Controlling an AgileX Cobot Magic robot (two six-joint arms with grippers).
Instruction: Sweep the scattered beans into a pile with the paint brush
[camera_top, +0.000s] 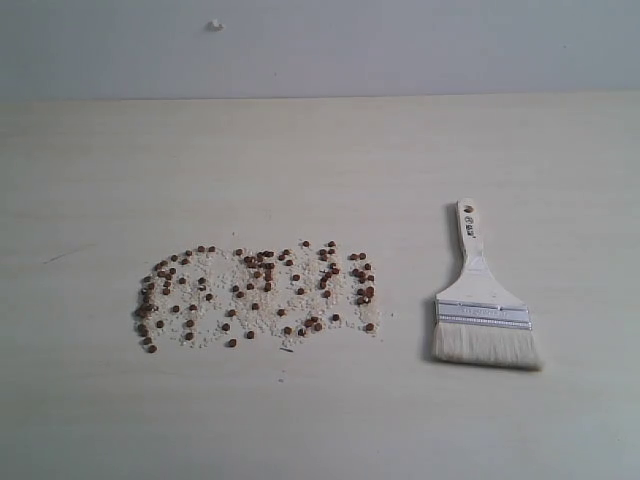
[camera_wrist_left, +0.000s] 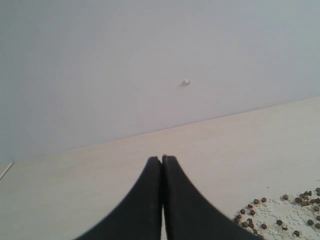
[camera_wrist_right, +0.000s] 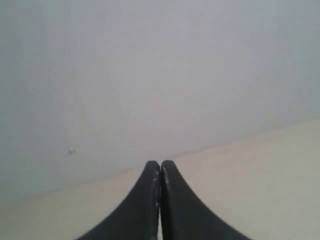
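Beans (camera_top: 258, 292): spread in wide band on table (camera_top: 320, 140), mixed with whitish crumbs, not yet gathered.
Brush (camera_top: 483, 315): flat on table at 3 o'clock of beans, apart from them; handle to 12 o'clock, bristles to 6 o'clock.
Left gripper (camera_wrist_left: 162, 159): tips together, empty.
Right gripper (camera_wrist_right: 160, 163): tips together, empty.
Step, as I judge: fetch brush. Right arm nearer; open first, take handle mid-length, keep bristles low for sweep toward 9 o'clock.
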